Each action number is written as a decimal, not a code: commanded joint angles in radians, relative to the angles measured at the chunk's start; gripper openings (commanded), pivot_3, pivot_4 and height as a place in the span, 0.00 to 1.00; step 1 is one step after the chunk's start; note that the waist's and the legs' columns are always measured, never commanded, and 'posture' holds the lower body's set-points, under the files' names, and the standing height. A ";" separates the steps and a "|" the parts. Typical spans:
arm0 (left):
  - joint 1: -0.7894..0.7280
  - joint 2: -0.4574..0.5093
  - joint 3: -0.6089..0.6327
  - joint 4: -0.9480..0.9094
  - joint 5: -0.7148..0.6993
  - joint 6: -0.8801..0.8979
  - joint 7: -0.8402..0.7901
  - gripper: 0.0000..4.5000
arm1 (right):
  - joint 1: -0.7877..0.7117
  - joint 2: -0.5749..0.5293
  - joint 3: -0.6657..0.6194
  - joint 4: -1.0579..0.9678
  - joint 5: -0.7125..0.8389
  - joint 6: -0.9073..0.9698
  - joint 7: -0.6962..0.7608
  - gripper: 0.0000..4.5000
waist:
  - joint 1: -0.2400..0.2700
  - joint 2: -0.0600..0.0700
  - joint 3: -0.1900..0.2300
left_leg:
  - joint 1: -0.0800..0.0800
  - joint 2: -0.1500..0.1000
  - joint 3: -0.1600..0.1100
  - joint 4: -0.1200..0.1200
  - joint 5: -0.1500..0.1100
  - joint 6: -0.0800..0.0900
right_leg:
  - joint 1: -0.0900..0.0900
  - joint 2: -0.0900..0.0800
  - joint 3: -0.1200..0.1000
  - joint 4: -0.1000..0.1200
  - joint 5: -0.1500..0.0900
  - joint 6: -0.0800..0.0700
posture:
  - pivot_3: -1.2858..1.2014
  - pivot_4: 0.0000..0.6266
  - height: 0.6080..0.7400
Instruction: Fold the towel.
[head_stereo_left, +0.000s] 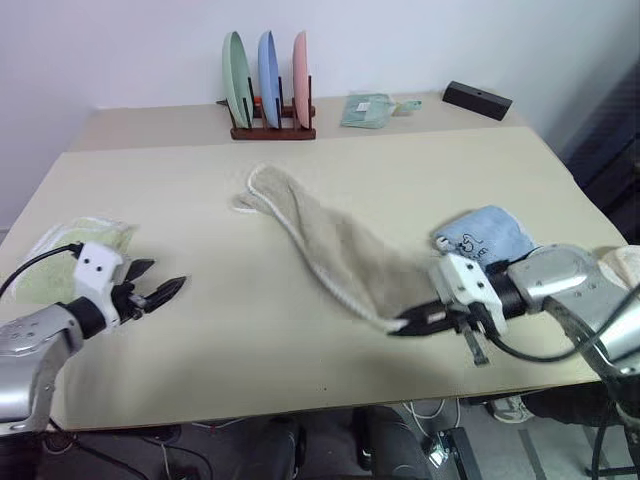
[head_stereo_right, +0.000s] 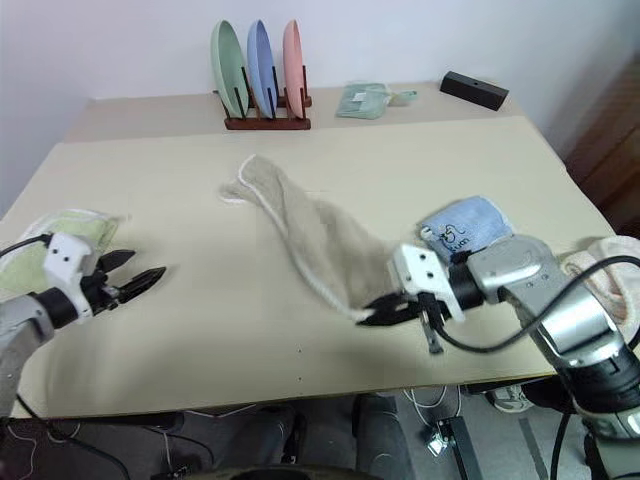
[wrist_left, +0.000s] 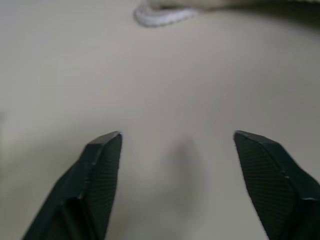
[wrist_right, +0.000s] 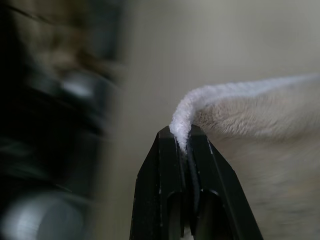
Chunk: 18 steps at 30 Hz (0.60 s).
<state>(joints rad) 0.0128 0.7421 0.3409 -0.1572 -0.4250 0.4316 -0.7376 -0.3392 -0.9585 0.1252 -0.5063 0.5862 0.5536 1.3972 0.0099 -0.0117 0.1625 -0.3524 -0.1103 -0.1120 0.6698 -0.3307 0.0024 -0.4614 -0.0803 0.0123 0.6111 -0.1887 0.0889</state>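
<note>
The large beige terry towel with white corded edging (head_stereo_left: 335, 245) lies bunched into a long diagonal band across the middle of the pale tan table (head_stereo_left: 300, 330). Its far end rests flat near the table's centre, where the white cord curls round the tip; its near end rises off the surface toward my right side.

I see the right gripper (head_stereo_left: 415, 322) clamped on that near end. In the right wrist view the two black fingers (wrist_right: 165, 175) are pressed together with the corded edge (wrist_right: 186, 117) pinched between their tips, and the beige pile hangs away to one side.

The left gripper (head_stereo_left: 155, 283) is well apart from the towel, low over bare table on my left, with its fingers spread and nothing between them. In the left wrist view the two ribbed fingertips (wrist_left: 102, 165) stand wide apart over plain tabletop, with a bit of white cord at the far edge of that picture.

Surroundings:
- a light blue folded cloth with a dark printed mark (head_stereo_left: 487, 236) — just beyond the right wrist
- a light green folded towel (head_stereo_left: 70, 255) — beside the left arm, near the table's left edge
- a wooden rack holding green, blue and pink plates upright (head_stereo_left: 268, 85) — on the far table
- a small pale green cloth (head_stereo_left: 367, 109) and a black rectangular block (head_stereo_left: 477, 99) — also on the far table, to the rack's right
</note>
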 joint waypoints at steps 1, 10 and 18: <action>-0.036 -0.013 -0.026 -0.032 0.002 0.005 0.014 0.75 | 0.023 -0.041 -0.015 -0.040 -0.004 -0.008 0.010 0.00 | 0.002 0.000 0.000 | 0.000 0.000 0.000 0.000 0.000 0.000 | 0.000 0.000 0.000 0.000 0.000 0.000 | 0.52 0.24 0.94; -0.272 -0.021 -0.373 0.137 0.296 -0.231 -0.035 1.00 | 0.003 0.006 0.045 0.043 -0.117 -0.088 -0.039 0.00 | 0.005 0.000 0.000 | -0.003 -0.001 -0.001 0.009 0.001 -0.004 | 0.001 0.000 -0.003 0.001 0.001 0.001 | 0.52 0.24 0.94; -0.517 -0.119 -0.588 0.434 0.505 -0.558 -0.070 1.00 | 0.002 0.039 0.050 0.079 -0.164 -0.139 -0.071 0.00 | 0.006 0.000 0.000 | -0.005 -0.001 -0.001 0.011 0.000 -0.003 | 0.001 0.000 -0.003 0.001 0.001 0.002 | 0.52 0.24 0.94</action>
<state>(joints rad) -0.4907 0.6220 -0.2263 0.2492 0.0345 -0.0517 -0.8089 -0.3301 -0.9249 0.1874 -0.4227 0.4214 0.4328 1.3326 0.0156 -0.0120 0.1625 -0.3572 -0.1112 -0.1133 0.6813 -0.3309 -0.0012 -0.4604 -0.0806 0.0095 0.6118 -0.1876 0.0907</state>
